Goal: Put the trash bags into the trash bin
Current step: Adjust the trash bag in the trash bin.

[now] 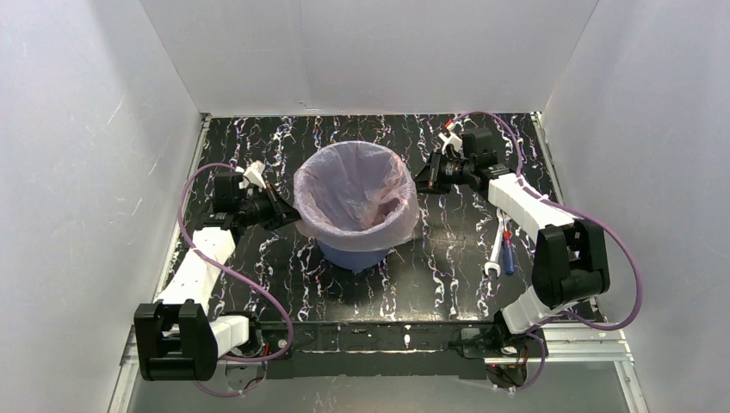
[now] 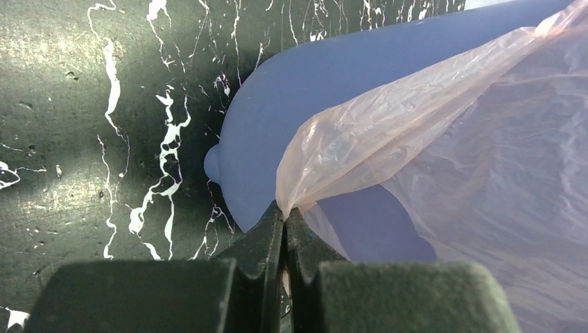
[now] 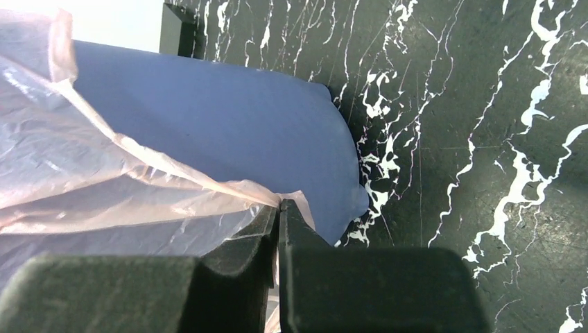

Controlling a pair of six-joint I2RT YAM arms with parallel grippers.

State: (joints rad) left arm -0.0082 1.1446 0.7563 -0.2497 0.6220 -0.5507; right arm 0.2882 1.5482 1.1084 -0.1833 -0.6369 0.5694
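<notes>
Closest in, the left gripper [image 2: 285, 216] is clamping a fold of the pale-pink trash bag [image 2: 416, 139] with jaws fully together, and the right gripper [image 3: 279, 208] is pinching the film's edge on the opposite side. Beyond them the bag is draping over the rim of the blue trash bin [image 1: 355, 256], which is standing on the table [image 1: 430, 284].

The trash bag [image 2: 451, 139] is thin, translucent pink film, crinkled and faintly glossy. The trash bin [image 3: 229, 111] is smooth matt blue plastic. The table [image 3: 485, 104] is black, white-veined, marble-like.
</notes>
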